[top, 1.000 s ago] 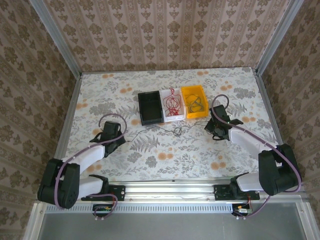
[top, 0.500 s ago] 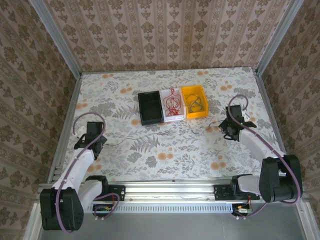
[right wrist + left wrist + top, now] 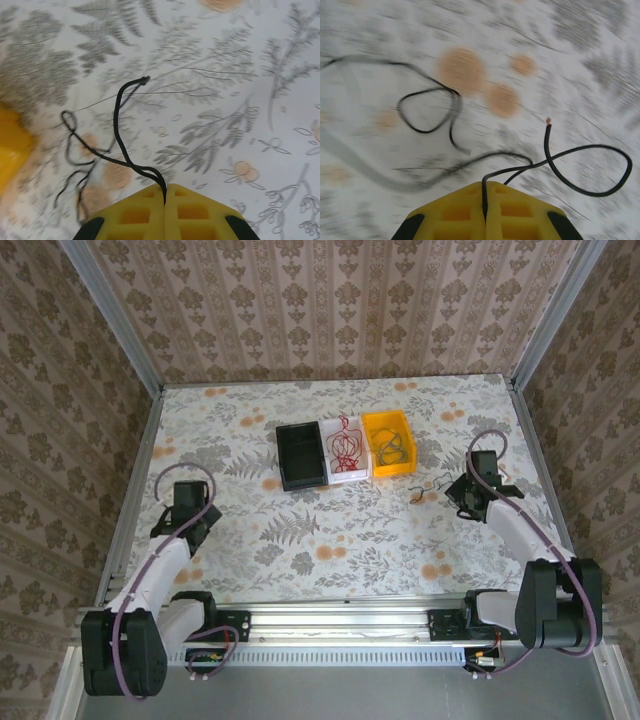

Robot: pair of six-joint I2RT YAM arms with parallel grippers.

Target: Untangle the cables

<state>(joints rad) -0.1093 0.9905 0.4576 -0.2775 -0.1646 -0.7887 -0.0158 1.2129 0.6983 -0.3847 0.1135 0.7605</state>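
judging by how things lie, untangling looks nearly done: one thin red wire sits in the white plastic bin, one dark coil in the yellow bin, with a black bin beside them. at opposite sides of the floral bench, the left tool is clamped on a bare-tipped black wire and the right tool on a second black wire; both remain to be binned. count: three bins, four wires.
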